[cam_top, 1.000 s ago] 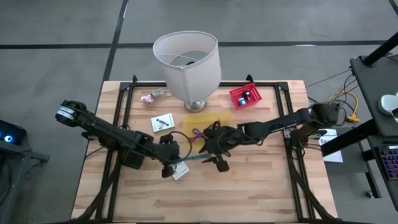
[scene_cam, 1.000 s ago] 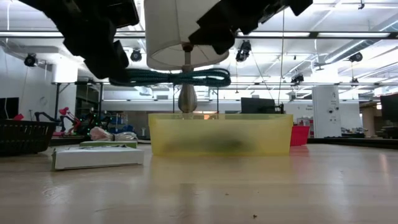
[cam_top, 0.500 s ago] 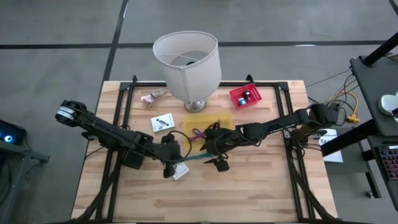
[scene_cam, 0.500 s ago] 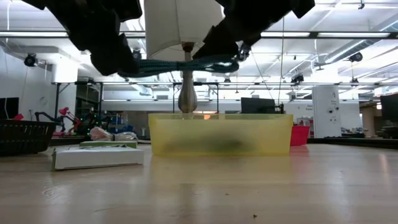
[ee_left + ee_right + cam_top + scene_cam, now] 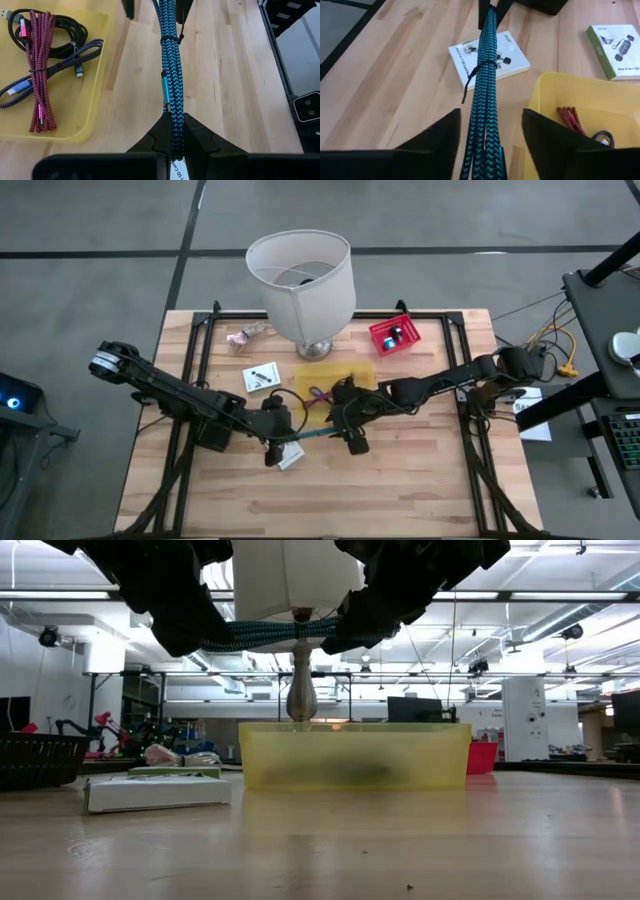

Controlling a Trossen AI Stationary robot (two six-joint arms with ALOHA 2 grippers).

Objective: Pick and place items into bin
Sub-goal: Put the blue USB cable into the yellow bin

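The teal braided cable bundle (image 5: 315, 433) (image 5: 270, 633) hangs level in the air between my two grippers, just near of the yellow bin (image 5: 352, 366). My left gripper (image 5: 275, 440) (image 5: 173, 125) is shut on its left end. My right gripper (image 5: 345, 430) (image 5: 491, 112) is open, with a finger on either side of the bundle's right end (image 5: 482, 85). In the bin (image 5: 95, 75) lie a magenta cable (image 5: 37, 60), a black coiled cable (image 5: 55, 30) and a purple cable (image 5: 75, 55). My left gripper pinches the end of the teal bundle (image 5: 172, 107) between its two fingers, coming from the table's left. The bundle runs straight on from the fingers, lifted clear and level. My right gripper stands around the other end (image 5: 167, 15); whether a finger touches it, I cannot tell.
A big white lampshade (image 5: 300, 275) stands behind the bin. A red tray (image 5: 393, 335) sits to its right and a crumpled packet (image 5: 245, 335) to its left. One white card box (image 5: 262, 376) lies left of the bin, another (image 5: 490, 60) under the cable.
The left gripper has risen and the right one has come down, and the teal bundle between them has gone up with the left one, staying level. It now hangs higher above the bin's rim than a second ago.
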